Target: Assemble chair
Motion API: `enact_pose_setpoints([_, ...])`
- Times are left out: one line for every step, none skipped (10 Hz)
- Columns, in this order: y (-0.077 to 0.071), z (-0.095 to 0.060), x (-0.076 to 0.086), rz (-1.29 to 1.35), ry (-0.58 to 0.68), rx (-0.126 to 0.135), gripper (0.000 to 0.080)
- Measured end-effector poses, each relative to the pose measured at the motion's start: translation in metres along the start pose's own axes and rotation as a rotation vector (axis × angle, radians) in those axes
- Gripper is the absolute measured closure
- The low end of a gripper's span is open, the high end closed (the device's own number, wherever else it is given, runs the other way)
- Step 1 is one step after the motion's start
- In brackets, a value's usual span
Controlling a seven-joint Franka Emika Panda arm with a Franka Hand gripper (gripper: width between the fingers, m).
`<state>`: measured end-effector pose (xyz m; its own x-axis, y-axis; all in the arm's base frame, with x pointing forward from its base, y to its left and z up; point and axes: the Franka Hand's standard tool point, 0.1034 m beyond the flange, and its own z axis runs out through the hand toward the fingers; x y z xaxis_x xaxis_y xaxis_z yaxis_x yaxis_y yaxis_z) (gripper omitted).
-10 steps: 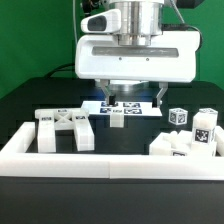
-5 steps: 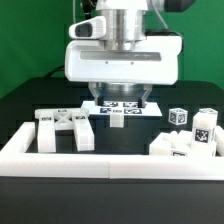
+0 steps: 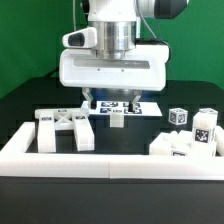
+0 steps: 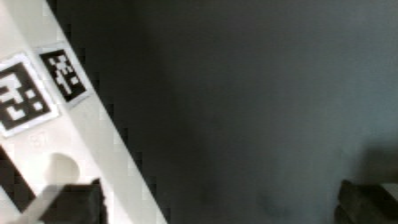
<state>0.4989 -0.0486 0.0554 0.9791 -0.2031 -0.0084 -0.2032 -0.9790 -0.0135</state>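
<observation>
gripper (image 3: 112,101) hangs low over the bare table, jaws spread wide, nothing between them. no chair part is in contact with it. x-braced back panel (image 3: 65,128) lies on the table (image 3: 30,98) toward the exterior view's left. small block (image 3: 117,120) sits just in front of the gripper. other tagged blocks (image 3: 204,126) cluster well apart at the right, behind the white barrier wall (image 3: 110,163).

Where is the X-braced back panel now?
The X-braced back panel lies at the exterior view's left, just behind the white barrier wall, left of the small white block.
</observation>
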Motion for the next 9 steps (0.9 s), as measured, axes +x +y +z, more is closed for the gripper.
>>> enact_pose_setpoints([-0.001,0.001,-0.003,-0.004,-0.019,0.002,0.0150])
enact_pose_setpoints([-0.002,0.006,-0.011,-0.053,-0.019,-0.001,0.0150])
enact_pose_setpoints([-0.003,0.009,-0.026,-0.080,-0.121,0.014,0.0150])
enact_pose_setpoints([-0.004,0.009,-0.027,-0.082,-0.154,0.020,0.0150])
enact_pose_setpoints([-0.006,0.009,-0.031,-0.082,-0.226,0.029,0.0150])
enact_pose_setpoints([-0.008,0.009,-0.031,-0.082,-0.280,0.035,0.0150])
enact_pose_setpoints([-0.009,0.010,-0.033,-0.082,-0.353,0.041,0.0150])
enact_pose_setpoints([-0.011,0.011,-0.033,-0.085,-0.399,0.044,0.0150])
enact_pose_setpoints([-0.012,0.013,-0.040,-0.088,-0.481,0.049,0.0150])
